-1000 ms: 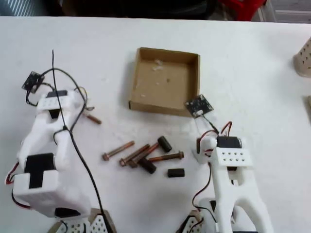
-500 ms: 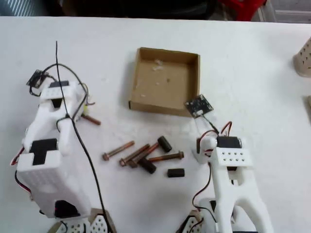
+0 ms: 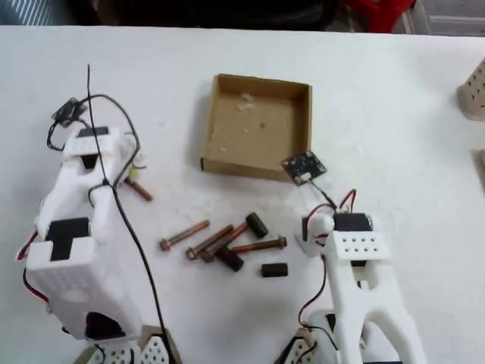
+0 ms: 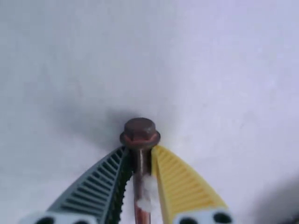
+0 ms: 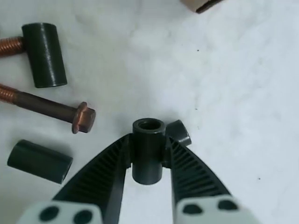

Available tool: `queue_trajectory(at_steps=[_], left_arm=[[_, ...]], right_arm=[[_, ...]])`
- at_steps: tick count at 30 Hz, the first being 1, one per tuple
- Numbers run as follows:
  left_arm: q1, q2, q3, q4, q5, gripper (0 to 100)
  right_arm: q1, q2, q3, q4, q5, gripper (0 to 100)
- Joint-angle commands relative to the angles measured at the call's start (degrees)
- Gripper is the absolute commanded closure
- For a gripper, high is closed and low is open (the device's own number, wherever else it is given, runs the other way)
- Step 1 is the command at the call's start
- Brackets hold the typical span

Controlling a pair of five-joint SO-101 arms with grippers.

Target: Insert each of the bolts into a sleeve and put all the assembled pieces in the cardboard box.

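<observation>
Left gripper: pinching a copper-coloured bolt, with the grey and yellow fingers pressed on the shank just behind the hex head.
Bolt position: lifted over the white table, well to the left of the loose parts. The head points away from the wrist and the shank runs back between the fingers.
Right gripper: clamped on a black sleeve, with one black finger on each side of its wall.
Sleeve position: held just above the table, right of the pile and below the box corner. Its open bore faces the wrist camera, which probably leaves it free to take a bolt.
Loose parts: four bolts and three sleeves lie clustered between your arms. One bolt tip meets a sleeve; you cannot tell whether it is inserted.
Cardboard box: beyond the pile, holding no assembled pieces.
Step in hand: likely bringing bolt and sleeve together.
Risk: the head leads, so you may need to turn or regrip the bolt before its plain end can enter the bore.
</observation>
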Motion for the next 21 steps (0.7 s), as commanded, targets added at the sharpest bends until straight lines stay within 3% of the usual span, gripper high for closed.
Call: queue_trajectory(at_steps=[1,17,21], left_arm=[[0.4,-3.9,-0.4,-1.4,-1.5,98],[-0.4,-3.8,-0.6,-4.4,-1.6,98],[-0.4,-3.8,-0.6,-4.4,-1.6,98]], right_arm=[[-1.2,-0.9,-1.2,-1.3,0.6,98.1],[-15.3,-0.9,-1.4,-14.0,-0.1,98.1],[-19.4,-0.9,-1.3,-19.2,-12.0,98.2]])
